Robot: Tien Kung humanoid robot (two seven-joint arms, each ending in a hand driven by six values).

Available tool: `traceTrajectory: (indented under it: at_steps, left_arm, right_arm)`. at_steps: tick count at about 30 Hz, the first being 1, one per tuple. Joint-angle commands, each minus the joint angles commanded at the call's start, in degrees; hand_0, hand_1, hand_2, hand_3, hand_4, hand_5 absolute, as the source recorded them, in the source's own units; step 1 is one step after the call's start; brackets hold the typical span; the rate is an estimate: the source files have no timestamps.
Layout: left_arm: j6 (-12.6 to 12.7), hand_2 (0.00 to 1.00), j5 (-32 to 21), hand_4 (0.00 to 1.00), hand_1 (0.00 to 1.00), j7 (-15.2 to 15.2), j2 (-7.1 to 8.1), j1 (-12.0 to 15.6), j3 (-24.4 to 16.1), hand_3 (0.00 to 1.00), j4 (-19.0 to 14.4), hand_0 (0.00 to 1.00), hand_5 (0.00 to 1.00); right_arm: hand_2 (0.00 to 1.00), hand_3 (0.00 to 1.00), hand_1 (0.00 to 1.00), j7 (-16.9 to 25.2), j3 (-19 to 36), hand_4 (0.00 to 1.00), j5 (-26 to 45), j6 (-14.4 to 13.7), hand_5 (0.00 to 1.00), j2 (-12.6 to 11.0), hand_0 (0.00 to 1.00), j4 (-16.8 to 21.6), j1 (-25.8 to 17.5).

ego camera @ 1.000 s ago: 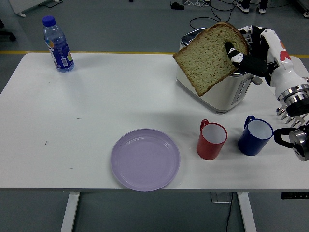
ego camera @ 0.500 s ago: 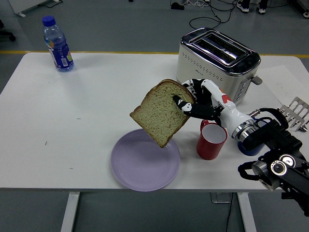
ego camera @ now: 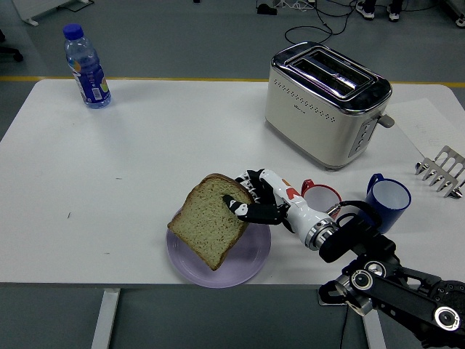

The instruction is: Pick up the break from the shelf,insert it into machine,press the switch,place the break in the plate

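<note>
Bread slice (ego camera: 209, 228) sits low centre of frame, tilted, right over the purple plate (ego camera: 251, 262); contact with the plate unclear. Right hand (ego camera: 251, 203) pinches the slice's right edge, thumb on the near face, other fingers behind. Right arm enters from lower right corner. Red mug (ego camera: 320, 196) just right of the hand, partly hidden by the wrist; blue mug (ego camera: 386, 203) beyond it. Toaster (ego camera: 325, 103) upper right, slots empty. Metal rack (ego camera: 440, 170) at right edge. Water bottle (ego camera: 86, 67) upper left. All on the white table (ego camera: 131, 167).
</note>
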Motion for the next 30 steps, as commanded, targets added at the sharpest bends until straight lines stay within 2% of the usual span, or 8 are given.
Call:
traceTrajectory:
  at_steps: [9, 10, 15, 16, 21, 27, 28, 30]
  left_arm:
    - [-0.01, 0.607, 0.87, 0.558, 0.502, 0.23, 0.0, 0.3, -0.26, 0.735, 0.0, 0.419, 0.998]
    - [-0.02, 0.605, 0.91, 0.559, 0.502, 0.25, 0.0, 0.34, -0.25, 0.734, 0.0, 0.418, 0.998]
    - [0.0, 0.605, 1.2, 0.559, 0.502, 0.34, 0.0, 0.55, -0.35, 0.734, 0.0, 0.418, 0.998]
    - [-0.02, 0.605, 1.28, 0.559, 0.501, 0.37, 0.0, 0.6, -0.36, 0.734, 0.0, 0.417, 0.998]
    - [0.04, 0.605, 1.37, 0.559, 0.501, 0.43, 0.0, 0.75, -0.36, 0.734, 0.0, 0.417, 0.998]
    - [0.1, 0.604, 1.42, 0.559, 0.501, 0.42, 0.0, 0.93, -0.34, 0.733, 0.0, 0.417, 0.998]
    - [0.08, 0.604, 1.41, 0.559, 0.5, 0.41, 0.0, 0.94, -0.3, 0.732, 0.0, 0.416, 0.998]
    - [0.08, 0.604, 1.31, 0.559, 0.5, 0.37, 0.0, 0.93, -0.2, 0.732, 0.0, 0.416, 0.998]
  right_arm:
    - [0.306, 0.411, 0.176, 0.01, -1.67, 0.518, 0.03, 0.2, 0.024, 2.61, 0.1, -4.13, 0.62]
    - [0.35, 0.451, 0.252, -0.07, -1.74, 0.49, -0.14, 0.38, 0.032, 2.7, 0.213, -4.44, 0.65]
    - [0.35, 0.451, 0.252, -0.48, -1.96, 0.49, -0.94, 2.03, 0.032, 3.09, 0.213, -5.89, 0.53]
    - [0.428, 0.5, 0.369, -0.71, -1.99, 0.474, -1.48, 2.7, 0.06, 3.22, 0.352, -6.38, 0.48]
    - [0.428, 0.5, 0.369, -0.58, -2.04, 0.474, -3.2, 3.31, 0.06, 3.58, 0.352, -7.77, 0.46]
    - [0.475, 0.516, 0.443, 0.16, -1.77, 0.493, -6.1, 3.25, 0.083, 4.02, 0.421, -8.82, 0.51]
    - [0.531, 0.555, 0.55, 0.25, -1.7, 0.581, -7.07, 3.48, 0.134, 4.09, 0.524, -8.97, 0.56]
    - [0.531, 0.555, 0.55, 0.42, -1.54, 0.581, -8.75, 4.04, 0.134, 4.18, 0.524, -9.17, 0.62]
